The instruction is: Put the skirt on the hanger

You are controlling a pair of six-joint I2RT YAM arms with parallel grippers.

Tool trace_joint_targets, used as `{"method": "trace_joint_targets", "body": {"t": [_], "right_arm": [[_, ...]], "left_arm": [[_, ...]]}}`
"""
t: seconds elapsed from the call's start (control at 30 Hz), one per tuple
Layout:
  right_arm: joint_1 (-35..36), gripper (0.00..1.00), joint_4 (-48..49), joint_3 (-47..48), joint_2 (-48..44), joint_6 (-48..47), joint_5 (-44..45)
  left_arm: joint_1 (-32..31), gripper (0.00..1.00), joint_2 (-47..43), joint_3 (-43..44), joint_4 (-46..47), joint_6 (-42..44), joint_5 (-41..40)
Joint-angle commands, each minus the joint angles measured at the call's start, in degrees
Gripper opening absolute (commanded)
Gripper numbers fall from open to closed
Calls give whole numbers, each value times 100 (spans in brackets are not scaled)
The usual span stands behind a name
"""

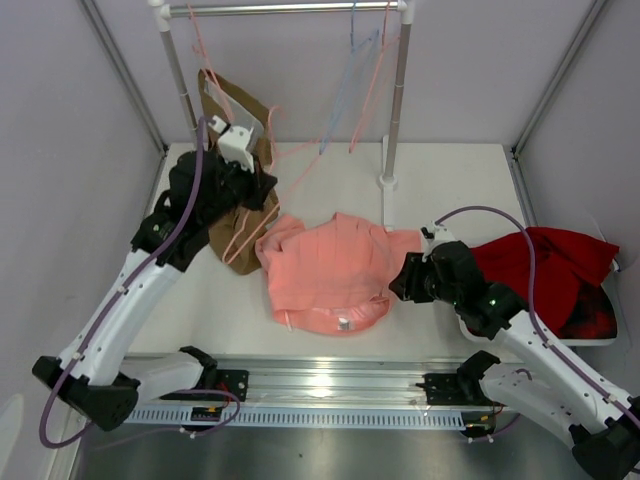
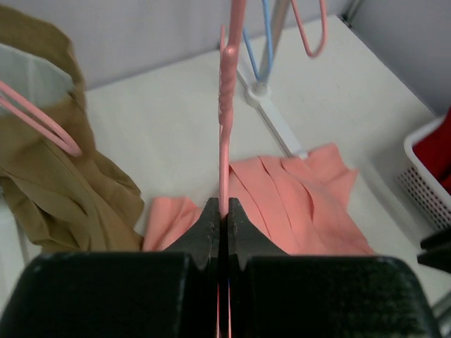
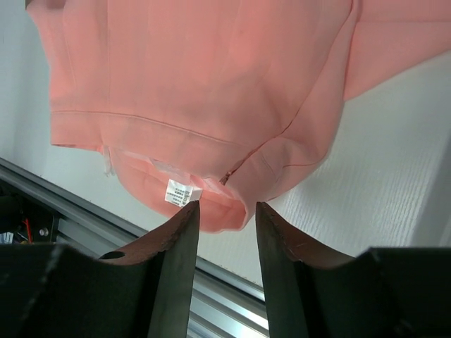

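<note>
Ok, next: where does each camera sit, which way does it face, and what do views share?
Top external: above and behind the bases, looking down at the table; left arm, right arm show.
Left wrist: behind the left gripper, which is shut on the hanger, facing the far wall.
Right wrist: behind the right gripper, open at the skirt hem, facing down at the skirt.
Shared: the skirt, in all three.

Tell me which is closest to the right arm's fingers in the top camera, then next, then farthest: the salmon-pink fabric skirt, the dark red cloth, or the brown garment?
1. The salmon-pink fabric skirt: right next to the right fingers, on their left.
2. The dark red cloth: over at the table's right side.
3. The brown garment: far left, by the other arm.
</note>
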Motion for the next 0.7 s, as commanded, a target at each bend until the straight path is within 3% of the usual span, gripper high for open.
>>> {"method": "trace_joint_targets", "body": {"t": [0.0,0.3,0.67], "right_arm": [[211,42,-27,349,194,-111,129],[1738,36,-36,692,1186,91,1008],[2347,30,-53,833,2487,-260,1719]], "left_arm": [[-259,0,-604,-620,70,-414,-30],[-619,0,-1739,-1149,-887,-845,267],[-874,0,-2047,-1298,-2223,-1091,804]]}}
